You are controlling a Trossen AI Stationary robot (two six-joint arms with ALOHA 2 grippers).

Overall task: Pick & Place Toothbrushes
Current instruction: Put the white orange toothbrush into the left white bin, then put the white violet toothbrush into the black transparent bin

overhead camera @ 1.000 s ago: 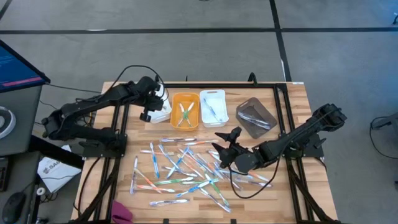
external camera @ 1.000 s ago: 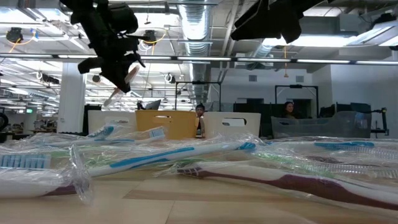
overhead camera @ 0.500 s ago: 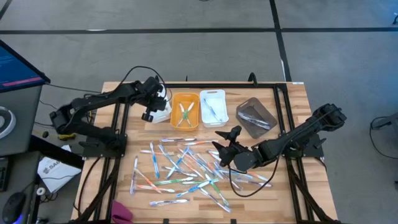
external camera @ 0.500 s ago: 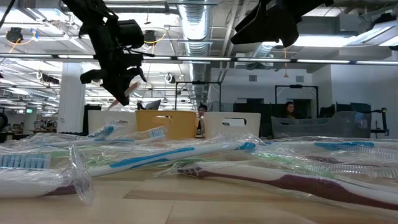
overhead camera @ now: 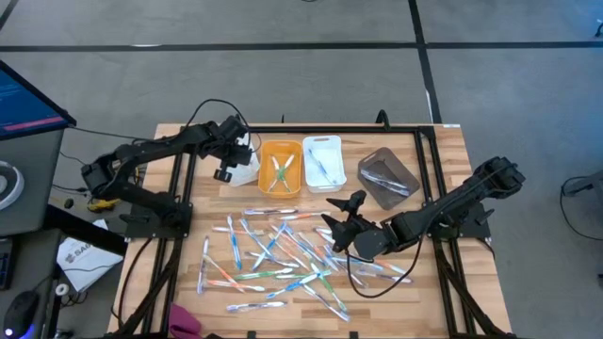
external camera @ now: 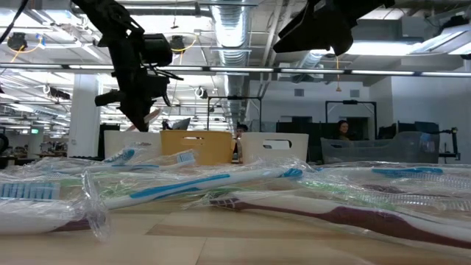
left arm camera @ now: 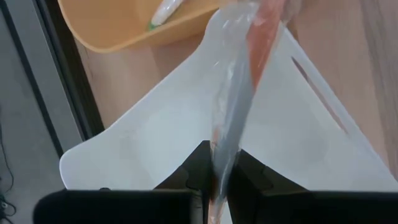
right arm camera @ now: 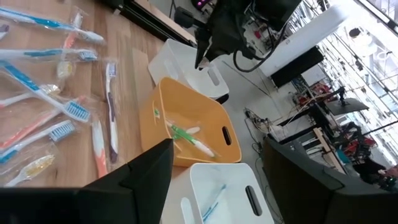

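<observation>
Directly below left gripper point(left arm camera: 219, 171), white bin point(left arm camera: 155, 143); fingers pinched wrapped orange-pink toothbrush point(left arm camera: 239, 93), long axis slanting across above bin. Right gripper point(overhead camera: 341, 218) spread wide, empty, over table's toothbrush pile point(overhead camera: 278, 254).

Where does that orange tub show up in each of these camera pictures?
High view: the orange bin sits at the table's far edge, just left of middle, between two white bins.
Low view: its tan wall stands behind the toothbrush pile, left of centre.
Left wrist view: only a corner, top left.
Right wrist view: centre, green toothbrushes inside.
Shared landmark: the white bin under the left hand.
</observation>
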